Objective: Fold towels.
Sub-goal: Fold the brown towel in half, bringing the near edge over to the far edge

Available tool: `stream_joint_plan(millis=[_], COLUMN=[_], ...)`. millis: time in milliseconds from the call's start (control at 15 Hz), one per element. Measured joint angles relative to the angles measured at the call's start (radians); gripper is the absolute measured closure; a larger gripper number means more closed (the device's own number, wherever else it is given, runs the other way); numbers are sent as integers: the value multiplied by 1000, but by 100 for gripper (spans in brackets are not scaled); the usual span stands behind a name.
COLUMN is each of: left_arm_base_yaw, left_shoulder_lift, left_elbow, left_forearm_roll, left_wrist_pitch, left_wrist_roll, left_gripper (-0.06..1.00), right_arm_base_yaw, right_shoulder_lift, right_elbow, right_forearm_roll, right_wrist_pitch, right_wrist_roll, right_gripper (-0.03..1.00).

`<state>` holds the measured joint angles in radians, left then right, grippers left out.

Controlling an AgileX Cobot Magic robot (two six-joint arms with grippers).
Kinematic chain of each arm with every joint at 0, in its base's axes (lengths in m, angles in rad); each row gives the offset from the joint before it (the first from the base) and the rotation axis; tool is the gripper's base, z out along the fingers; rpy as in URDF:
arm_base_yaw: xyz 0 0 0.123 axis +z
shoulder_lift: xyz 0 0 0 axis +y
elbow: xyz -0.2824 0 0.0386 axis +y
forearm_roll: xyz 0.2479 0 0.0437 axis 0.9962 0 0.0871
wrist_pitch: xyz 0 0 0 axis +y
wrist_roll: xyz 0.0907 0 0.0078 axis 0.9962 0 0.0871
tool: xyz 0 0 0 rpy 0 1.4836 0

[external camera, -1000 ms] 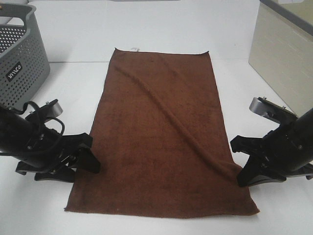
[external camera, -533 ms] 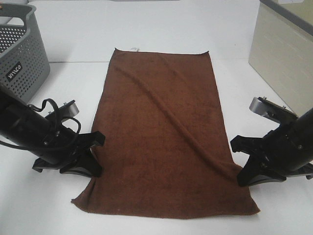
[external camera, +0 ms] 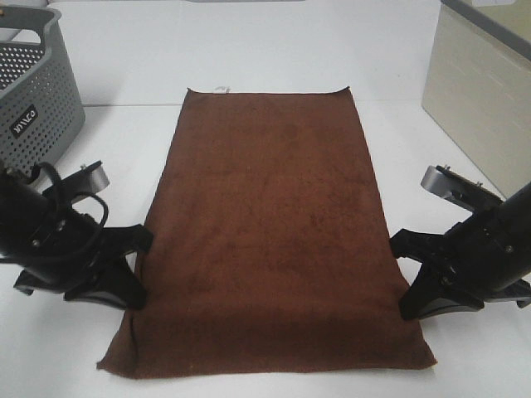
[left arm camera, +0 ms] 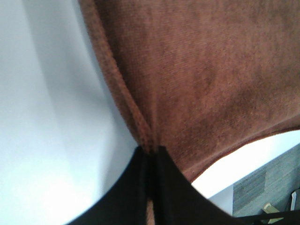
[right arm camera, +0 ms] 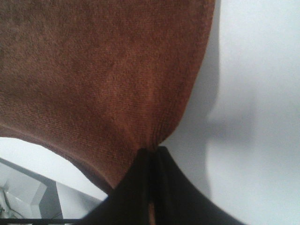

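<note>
Standing beside the white bench [external camera: 274, 50], one sees the dark brown rectangular terry-cloth towel [external camera: 274, 224] lying flat in the middle of it, its long axis running straight away from the robot. The short edge with the small white tag [external camera: 222, 88] points to the far side; the other short edge lies at the near rim. The left fingers [left arm camera: 133, 187] are pressed together on the left long edge, close to the near corner, and the right fingers [right arm camera: 176, 187] are pinched on the right long edge opposite. Both arms are equally near. So the fold, I think, must go along the long axis: near end lifted and carried toward the tag edge.
</note>
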<state>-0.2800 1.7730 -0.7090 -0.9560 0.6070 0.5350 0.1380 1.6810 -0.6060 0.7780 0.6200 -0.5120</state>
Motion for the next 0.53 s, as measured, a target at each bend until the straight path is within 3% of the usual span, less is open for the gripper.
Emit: stream_joint_plan(millis=[267, 533], left_arm_base_yaw=[0, 0], left_shoulder_lift=[-122, -175], left_elbow=[148, 159], left_forearm_roll=[8, -6], left_wrist_pitch=[-37, -88], left_wrist_roll=[-7, -50], left_gripper=[94, 94], right_arm_base_yaw=[0, 0], right_shoulder_lift=[0, 0], right_elbow=[3, -12], right_forearm_roll=[2, 2], right_wrist_pitch=[78, 78], right_wrist_roll=[0, -9], right_gripper=[97, 97])
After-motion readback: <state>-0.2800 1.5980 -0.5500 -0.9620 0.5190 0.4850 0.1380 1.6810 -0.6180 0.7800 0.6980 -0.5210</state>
